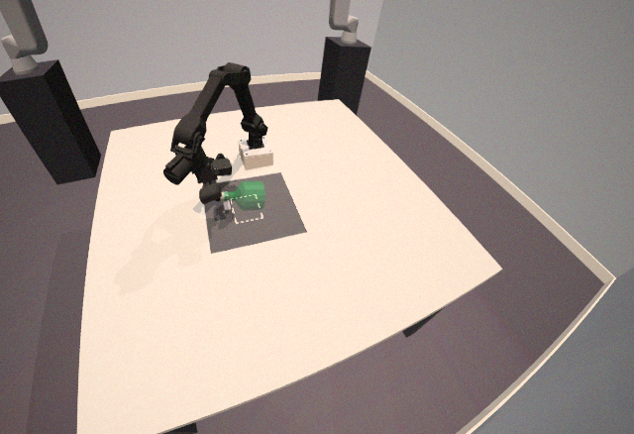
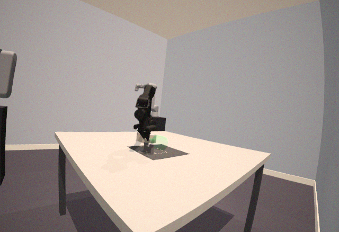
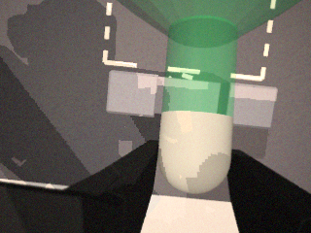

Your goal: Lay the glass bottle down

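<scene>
Above the dark mat (image 1: 283, 219) (image 2: 175, 154) (image 3: 63, 97), the pincer (image 1: 220, 195) (image 2: 149, 140) (image 3: 192, 154) grips the bottle's cap.

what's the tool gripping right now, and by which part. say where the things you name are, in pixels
The green glass bottle (image 1: 252, 195) (image 2: 160, 142) (image 3: 199, 63), held by its cream-coloured cap (image 3: 194, 146).

My green, see-through glass bottle (image 1: 252, 195) (image 2: 160, 142) (image 3: 201, 68), cream-capped, on its side above dark mat, neck over U-shaped rest (image 1: 227, 207) (image 2: 149, 148) (image 3: 131, 93). Rest pale grey, on mat at end of dashed outline (image 1: 248, 221) (image 2: 160, 153) (image 3: 107, 33).
</scene>
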